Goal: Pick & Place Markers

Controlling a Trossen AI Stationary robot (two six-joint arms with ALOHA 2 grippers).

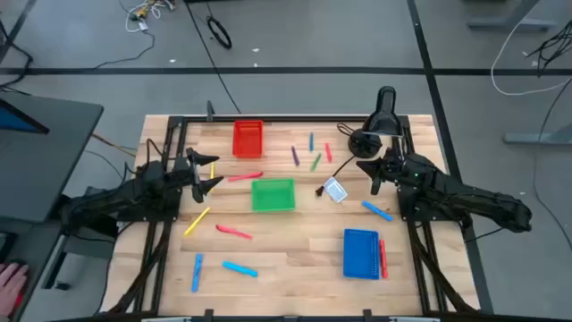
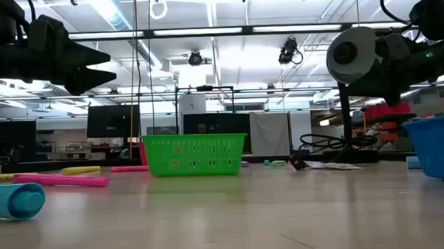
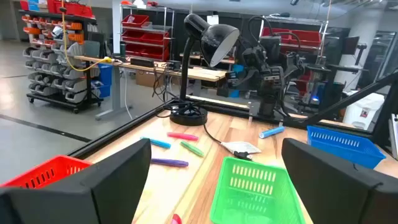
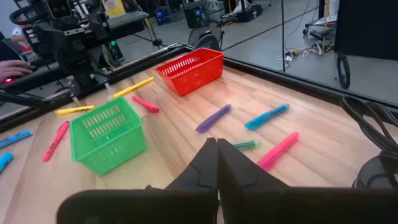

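thin coloured plastic markers [image 1: 234, 232] scattered across the pale wooden counter [image 1: 295, 252], with bare boards along the near edge. left gripper [image 1: 211, 173] hovering by the left edge, fingers spread and empty. right gripper [image 1: 372, 173] raised near the black desk lamp [image 1: 375, 122] by the far right edge, fingers pressed together on nothing.

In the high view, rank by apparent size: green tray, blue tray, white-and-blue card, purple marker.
1. Blue tray and green tray: look much alike, the blue perhaps slightly larger; too close to rank.
2. White-and-blue card.
3. Purple marker, a thin stick, smallest in area.
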